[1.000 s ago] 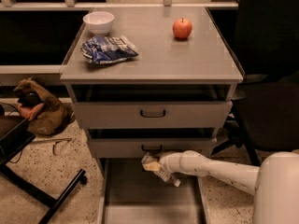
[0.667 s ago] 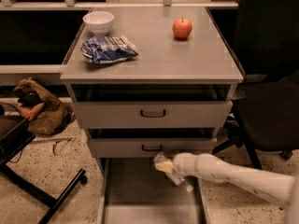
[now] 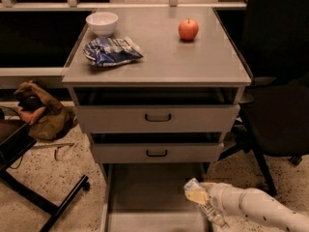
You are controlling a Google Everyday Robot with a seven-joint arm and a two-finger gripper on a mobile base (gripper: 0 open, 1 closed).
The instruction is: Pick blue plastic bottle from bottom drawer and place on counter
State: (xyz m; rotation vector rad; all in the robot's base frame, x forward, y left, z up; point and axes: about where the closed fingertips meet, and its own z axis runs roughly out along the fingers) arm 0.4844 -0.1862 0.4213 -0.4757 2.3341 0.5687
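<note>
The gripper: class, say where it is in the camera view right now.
The gripper is low, right of centre in the camera view, over the right side of the pulled-out bottom drawer, below the lower drawer front.

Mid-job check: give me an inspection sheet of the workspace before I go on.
Surface: counter, grey and flat.
Job's things: bottom drawer pulled open; blue plastic bottle not seen in the visible part of it.
Clutter: white bowl, blue snack bag and red apple, all on the counter.
Grippers: end effector low at the drawer's right side.
Cables: thin black one at the far left edge, near the brown bag.
Surroundings: black chair to the right; brown bag on the floor to the left.
</note>
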